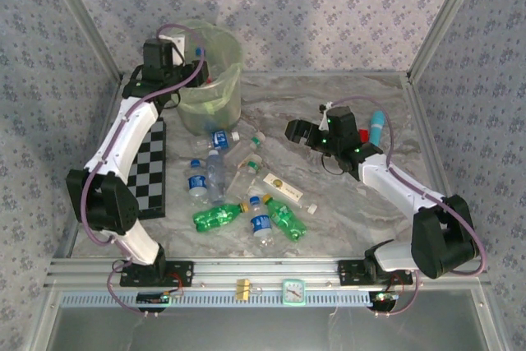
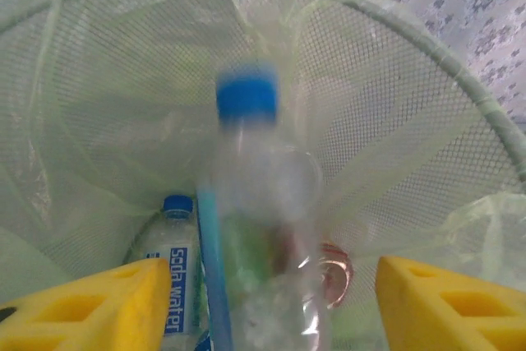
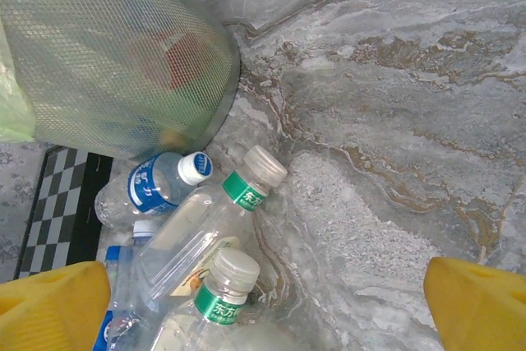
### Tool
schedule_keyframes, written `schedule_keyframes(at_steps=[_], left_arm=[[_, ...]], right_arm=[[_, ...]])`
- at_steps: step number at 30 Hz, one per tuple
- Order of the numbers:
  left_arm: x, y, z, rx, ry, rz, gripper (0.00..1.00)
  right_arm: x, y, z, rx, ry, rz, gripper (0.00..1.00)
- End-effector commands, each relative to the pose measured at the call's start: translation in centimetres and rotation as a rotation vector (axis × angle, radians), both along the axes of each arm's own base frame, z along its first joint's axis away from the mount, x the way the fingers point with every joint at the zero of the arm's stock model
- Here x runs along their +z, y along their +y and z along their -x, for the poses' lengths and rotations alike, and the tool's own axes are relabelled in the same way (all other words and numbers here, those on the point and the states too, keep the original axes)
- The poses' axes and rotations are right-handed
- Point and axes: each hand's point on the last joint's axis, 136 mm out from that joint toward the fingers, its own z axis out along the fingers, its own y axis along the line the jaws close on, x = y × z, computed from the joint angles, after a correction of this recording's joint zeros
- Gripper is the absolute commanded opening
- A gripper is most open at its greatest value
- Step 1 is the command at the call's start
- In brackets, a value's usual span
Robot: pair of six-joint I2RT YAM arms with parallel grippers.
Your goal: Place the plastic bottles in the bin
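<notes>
Bottle release over bin, left arm.
Betw. left jaws a blue-capped clear bottle lies long axis away from wrist, cap toward far mesh of bin. Jaws spread, gap each side, no contact seen; bottle blurred, prob. loose. A blue-label bottle lies inside, below. Right jaws spread wide, holding nothing, over counter. Green-label bottles lie down-left of them, caps up-right; right arm nearer.
</notes>
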Motion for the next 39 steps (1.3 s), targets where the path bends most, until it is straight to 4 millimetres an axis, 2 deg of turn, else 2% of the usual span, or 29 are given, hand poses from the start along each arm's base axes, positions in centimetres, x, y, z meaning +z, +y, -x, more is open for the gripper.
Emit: schedule_keyframes(at_steps=[1, 5, 10, 13, 16, 21, 23, 24, 28, 32, 39], left_arm=[[0.6, 0.3, 0.1, 0.015, 0.004, 0.013, 0.76], [1.6, 0.3, 0.6, 0.013, -0.020, 0.026, 0.84], [4.1, 0.0, 2.0, -0.008, -0.097, 0.081, 0.87], [5.8, -0.6, 3.4, -0.040, -0.149, 0.132, 0.88], [6.5, -1.1, 5.2, -0.070, -0.179, 0.178, 0.89], [4.8, -2.2, 8.3, -0.117, -0.158, 0.263, 0.93], [3.5, -2.6, 9.6, -0.129, -0.135, 0.266, 0.94], [2.7, -2.6, 10.2, -0.124, -0.124, 0.266, 0.94], [-0.2, -2.6, 12.2, -0.110, -0.084, 0.295, 0.95], [-3.3, -2.3, 12.8, -0.060, -0.034, 0.364, 0.95], [-7.3, -3.4, 13.7, -0.038, 0.049, 0.471, 0.96]], right_arm=[[1.0, 0.6, -0.4, 0.031, -0.030, 0.021, 1.00], [1.0, 1.0, -0.4, 0.048, -0.025, 0.024, 1.00], [1.0, 1.9, -0.3, 0.094, -0.024, 0.034, 1.00], [0.4, 2.9, 0.1, 0.153, -0.007, 0.067, 1.00], [-0.5, 4.2, 0.9, 0.225, 0.019, 0.130, 1.00], [-2.0, 7.1, 3.4, 0.406, 0.058, 0.243, 1.00], [-2.8, 8.1, 4.7, 0.486, 0.082, 0.306, 1.00], [-2.4, 8.8, 5.0, 0.526, 0.076, 0.331, 1.00], [-4.2, 10.2, 7.5, 0.664, 0.118, 0.454, 1.00], [-6.4, 10.2, 9.2, 0.743, 0.165, 0.601, 1.00], [-8.2, 9.2, 10.0, 0.754, 0.221, 0.788, 1.00]])
